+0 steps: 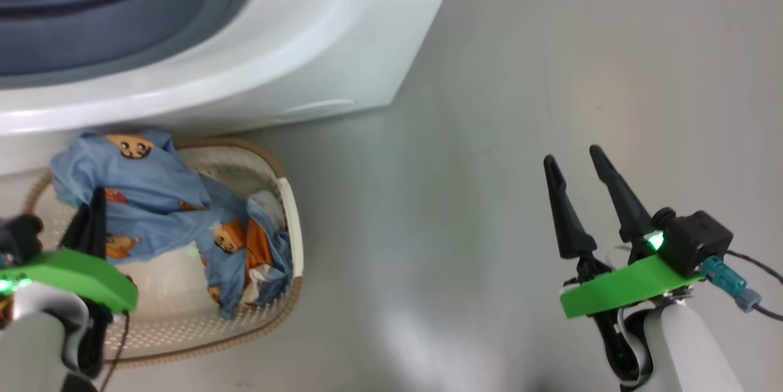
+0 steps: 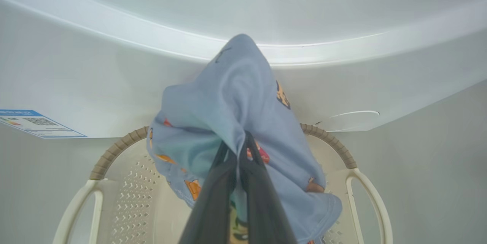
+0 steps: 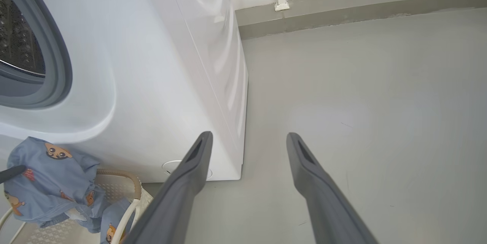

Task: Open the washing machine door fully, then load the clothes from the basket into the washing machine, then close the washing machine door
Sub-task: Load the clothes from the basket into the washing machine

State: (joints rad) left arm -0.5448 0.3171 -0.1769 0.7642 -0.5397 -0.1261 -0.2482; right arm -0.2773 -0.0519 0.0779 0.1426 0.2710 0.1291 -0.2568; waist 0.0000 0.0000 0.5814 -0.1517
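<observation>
Smooth grey floor (image 1: 520, 135) lies right of the glossy white washing machine (image 1: 318, 43). Before it, the perforated cream basket (image 1: 292, 221) holds soft bear-print clothes (image 1: 153, 196), pinched by the closed left gripper (image 2: 236, 143); the right gripper (image 1: 578, 178) hangs spread, empty.

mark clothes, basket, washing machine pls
clothes (image 1: 153, 196): head view, blue fold of the bunched garment.
basket (image 1: 295, 221): head view, cream rim on its right side.
washing machine (image 3: 152, 84): right wrist view, white front panel.

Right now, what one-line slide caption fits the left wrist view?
Left jaws shut on blue bear-print clothes over the basket, white washing machine front beyond.
</observation>
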